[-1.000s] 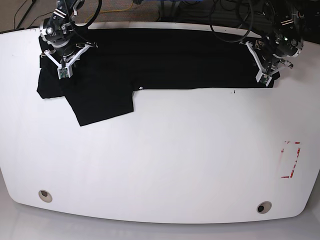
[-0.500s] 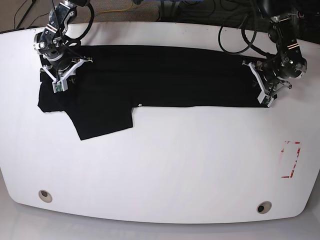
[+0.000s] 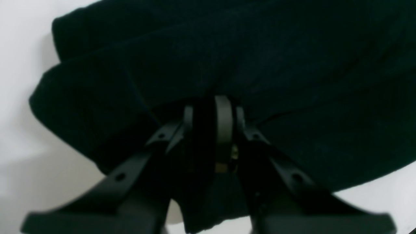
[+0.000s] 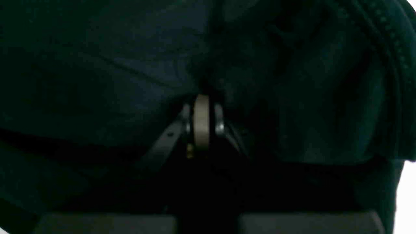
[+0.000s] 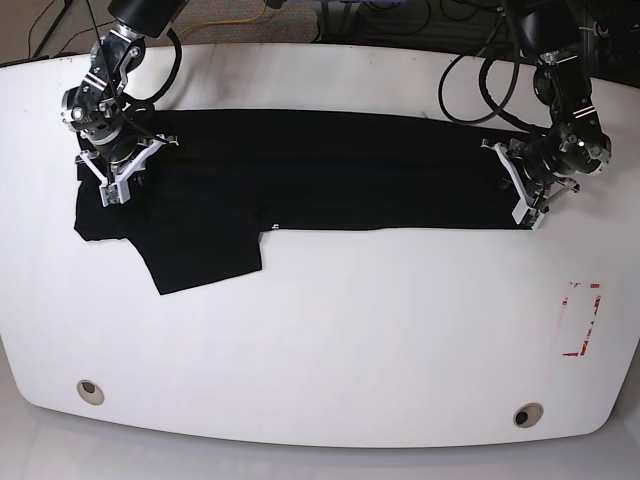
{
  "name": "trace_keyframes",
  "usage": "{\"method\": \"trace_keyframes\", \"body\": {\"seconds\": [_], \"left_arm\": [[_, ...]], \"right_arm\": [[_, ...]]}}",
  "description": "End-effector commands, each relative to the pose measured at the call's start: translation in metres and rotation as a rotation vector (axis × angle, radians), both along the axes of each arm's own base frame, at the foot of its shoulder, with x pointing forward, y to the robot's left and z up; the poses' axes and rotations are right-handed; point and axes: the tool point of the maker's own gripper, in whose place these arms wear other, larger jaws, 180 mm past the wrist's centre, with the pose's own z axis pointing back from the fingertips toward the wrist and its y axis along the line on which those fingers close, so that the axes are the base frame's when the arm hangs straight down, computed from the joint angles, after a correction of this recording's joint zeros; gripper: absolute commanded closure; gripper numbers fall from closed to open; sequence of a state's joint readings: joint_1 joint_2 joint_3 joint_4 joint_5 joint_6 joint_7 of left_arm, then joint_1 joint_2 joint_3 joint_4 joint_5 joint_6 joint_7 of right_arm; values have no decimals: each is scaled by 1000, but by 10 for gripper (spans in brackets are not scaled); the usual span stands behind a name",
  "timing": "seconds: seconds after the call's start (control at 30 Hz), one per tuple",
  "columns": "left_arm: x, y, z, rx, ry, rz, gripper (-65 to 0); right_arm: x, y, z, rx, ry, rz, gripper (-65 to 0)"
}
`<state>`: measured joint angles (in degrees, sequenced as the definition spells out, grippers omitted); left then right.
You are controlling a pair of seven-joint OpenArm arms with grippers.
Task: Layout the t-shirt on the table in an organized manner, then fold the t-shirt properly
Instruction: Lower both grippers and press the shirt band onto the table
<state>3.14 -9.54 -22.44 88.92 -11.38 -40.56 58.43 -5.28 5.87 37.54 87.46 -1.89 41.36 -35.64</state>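
The black t-shirt (image 5: 330, 170) lies as a long band across the far half of the white table (image 5: 350, 330), with one sleeve (image 5: 205, 260) sticking out toward the front at the left. My left gripper (image 5: 527, 218) pinches the shirt's right end. In the left wrist view its jaws (image 3: 211, 105) are shut on bunched black cloth (image 3: 292, 65). My right gripper (image 5: 108, 195) holds the shirt's left end. The right wrist view shows its jaws (image 4: 201, 100) shut, with dark fabric (image 4: 97, 65) filling the frame. No graphic shows.
A red rectangular marking (image 5: 582, 320) sits near the table's right edge. Two small round holes (image 5: 90, 391) (image 5: 527, 414) lie near the front edge. Cables (image 5: 400, 25) run behind the far edge. Bare tabletop (image 3: 19, 48) shows beside the cloth.
Both grippers have moved toward the table's front, dragging the t-shirt with them. The shirt's far edge has come away from the table's back edge.
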Motion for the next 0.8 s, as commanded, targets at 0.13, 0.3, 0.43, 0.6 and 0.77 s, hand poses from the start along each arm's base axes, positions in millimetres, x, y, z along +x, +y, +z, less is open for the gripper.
{"method": "trace_keyframes", "body": {"seconds": [0.13, 0.3, 0.43, 0.6, 0.77], "left_arm": [[2, 14, 10, 69, -3, 15, -107], [10, 13, 28, 92, -60, 4, -237], [15, 10, 40, 104, -100, -4, -276], [19, 4, 49, 102, -135, -7, -279], [23, 2, 60, 114, -170, -13, -279]], "right_arm": [[17, -18, 45, -139, -50, -8, -27], [27, -24, 76, -208, -77, -15, -160], [39, -27, 98, -240, -108, -24, -330], [59, -31, 111, -237, -145, -32, -526], [83, -26, 99, -191, -124, 4, -582]]}}
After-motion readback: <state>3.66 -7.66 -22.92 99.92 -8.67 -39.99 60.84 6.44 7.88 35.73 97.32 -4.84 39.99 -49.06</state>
